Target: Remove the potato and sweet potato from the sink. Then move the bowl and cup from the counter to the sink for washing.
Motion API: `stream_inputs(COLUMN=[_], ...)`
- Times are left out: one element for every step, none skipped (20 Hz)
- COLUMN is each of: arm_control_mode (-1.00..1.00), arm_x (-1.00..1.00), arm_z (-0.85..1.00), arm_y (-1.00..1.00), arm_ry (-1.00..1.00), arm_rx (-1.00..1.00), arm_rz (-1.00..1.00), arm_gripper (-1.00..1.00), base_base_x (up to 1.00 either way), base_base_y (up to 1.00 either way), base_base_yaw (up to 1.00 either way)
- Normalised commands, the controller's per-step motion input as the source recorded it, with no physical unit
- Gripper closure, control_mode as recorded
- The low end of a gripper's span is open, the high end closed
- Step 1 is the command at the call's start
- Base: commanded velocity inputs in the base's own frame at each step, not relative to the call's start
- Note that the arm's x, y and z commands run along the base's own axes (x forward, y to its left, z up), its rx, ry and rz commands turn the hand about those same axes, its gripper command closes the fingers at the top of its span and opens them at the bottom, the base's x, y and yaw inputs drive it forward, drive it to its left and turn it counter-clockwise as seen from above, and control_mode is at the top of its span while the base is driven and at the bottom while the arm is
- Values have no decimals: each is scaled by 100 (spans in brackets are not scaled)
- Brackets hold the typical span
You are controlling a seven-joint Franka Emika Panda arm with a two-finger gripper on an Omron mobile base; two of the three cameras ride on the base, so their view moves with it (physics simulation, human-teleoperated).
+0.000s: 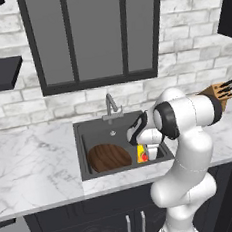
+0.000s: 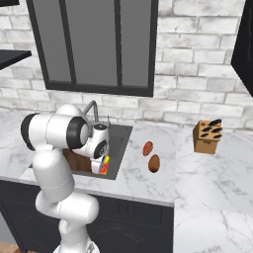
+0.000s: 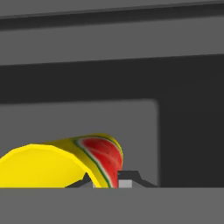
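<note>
1. Cup (image 1: pixel 142 153) is gripped by gripper (image 1: pixel 148 155), low inside the sink's (image 1: pixel 96 128) right near corner; yellow with a watermelon print, tilted in the hand view.
2. Jaws nearly shut, pinching the cup wall.
3. Step in hand: last one, cup into sink. Looks almost done.
4. Next move, my guess: open jaws, let the cup settle on the basin floor, lift clear without hitting the sink wall or bowl.
5. Sink holds the bowl (image 1: pixel 109 157), left of the cup, near side; whether they touch I can't tell.
6. Potato (image 2: pixel 154 163) and sweet potato (image 2: pixel 147 148) are out, lying on the counter (image 2: pixel 207 183) right of the sink, just beside each other.
7. Knife block (image 2: pixel 207 136) stands farther right.
</note>
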Motion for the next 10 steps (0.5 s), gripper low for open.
stream_inputs(arm_control_mode=[-100,-100,-100,-100,-100,-100,-100,-100,-100,-100], arm_x=[13,14,14,14,14,16,16,16,17,17], arm_z=[-7,-6,-5,-5,-3,-4,-2,-1,-1,0], arm_y=[0,0,0,0,0,0,0,0,0,0], arm_ry=[-11,-11,-10,-10,-10,-9,-9,-9,-9,-9], arm_rx=[0,0,0,0,0,0,0,0,0,0], arm_rz=[0,0,0,0,0,0,0,0,0,0], arm_gripper=[100,100,100,100,100,100,100,100,100,100], base_base_x=[0,0,0,0,0,0,0,0,0,0], base_base_y=[0,0,0,0,0,0,0,0,0,0], base_base_yaw=[0,0,0,0,0,0,0,0,0,0])
